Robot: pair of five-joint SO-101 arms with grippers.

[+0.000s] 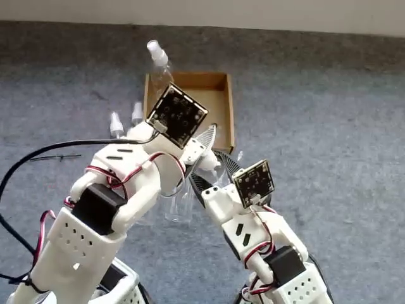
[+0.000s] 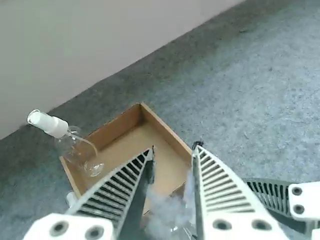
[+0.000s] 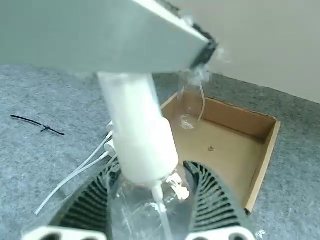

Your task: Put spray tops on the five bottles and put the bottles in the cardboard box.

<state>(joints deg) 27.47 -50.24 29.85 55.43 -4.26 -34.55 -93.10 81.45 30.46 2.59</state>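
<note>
Left gripper (image 2: 173, 150) pinches top (image 3: 142, 145); right gripper (image 3: 152, 172) clamps bottle (image 3: 132, 212), just short of box (image 1: 229, 111) (capped bottle (image 1: 158, 66) already inside). Best: centre tube (image 3: 161, 210), press top straight down, bottle upright.

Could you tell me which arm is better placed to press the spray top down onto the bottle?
Left: the left gripper holds the white plastic spray top directly over the clear plastic bottle clamped in the right gripper.
</note>
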